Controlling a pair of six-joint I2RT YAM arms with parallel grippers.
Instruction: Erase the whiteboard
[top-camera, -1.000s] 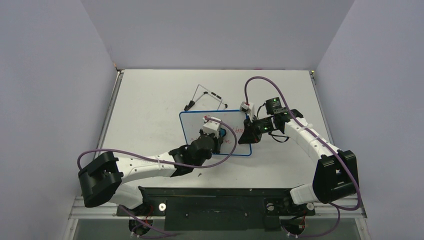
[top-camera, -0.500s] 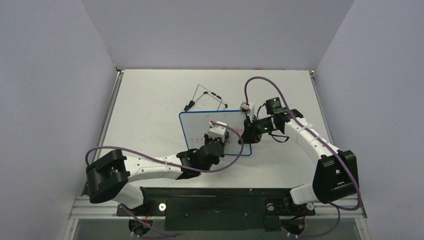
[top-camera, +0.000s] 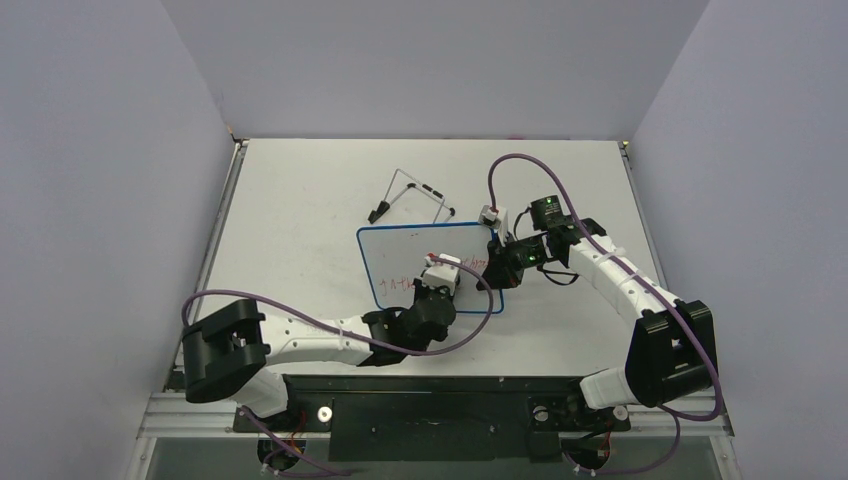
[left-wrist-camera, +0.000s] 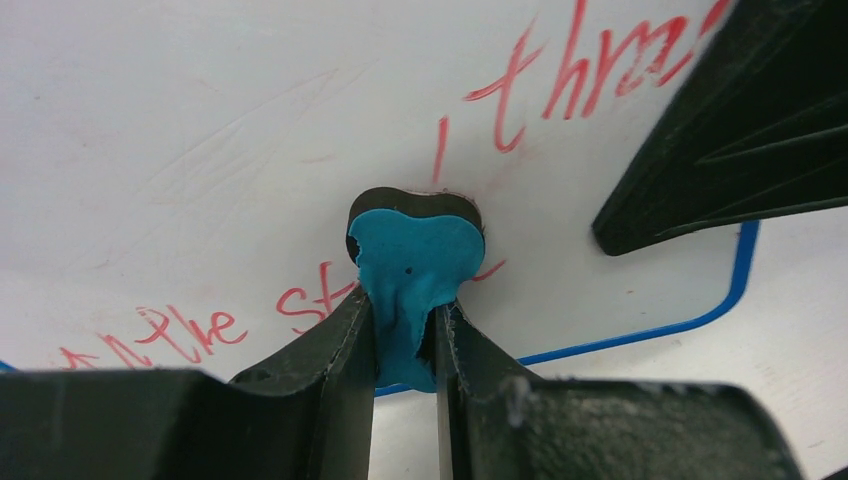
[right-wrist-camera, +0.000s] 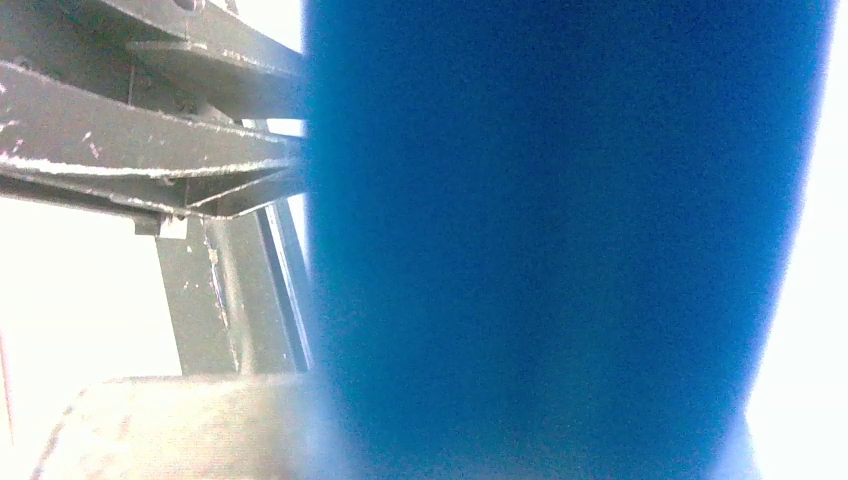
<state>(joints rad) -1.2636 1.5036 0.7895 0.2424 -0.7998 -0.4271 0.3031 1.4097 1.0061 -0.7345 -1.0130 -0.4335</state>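
Observation:
The whiteboard (top-camera: 400, 255), white with a thin blue rim, stands tilted at the table's middle. Red handwriting (left-wrist-camera: 560, 85) remains on it at the right and along the near edge. My left gripper (top-camera: 446, 284) is shut on the small blue-and-black eraser (left-wrist-camera: 415, 255) and presses it onto the board just right of its middle. My right gripper (top-camera: 496, 266) is clamped on the board's right edge; its black finger (left-wrist-camera: 720, 130) lies over the board. In the right wrist view the blurred blue rim (right-wrist-camera: 560, 240) fills most of the frame.
The black wire stand (top-camera: 410, 195) lies on the table just behind the board. Purple cables loop from both arms over the board. Grey walls enclose the table on three sides.
My left gripper has dragged the eraser across the board toward its near-right corner. Red writing at the board's near left has come into view. The right arm has held still.

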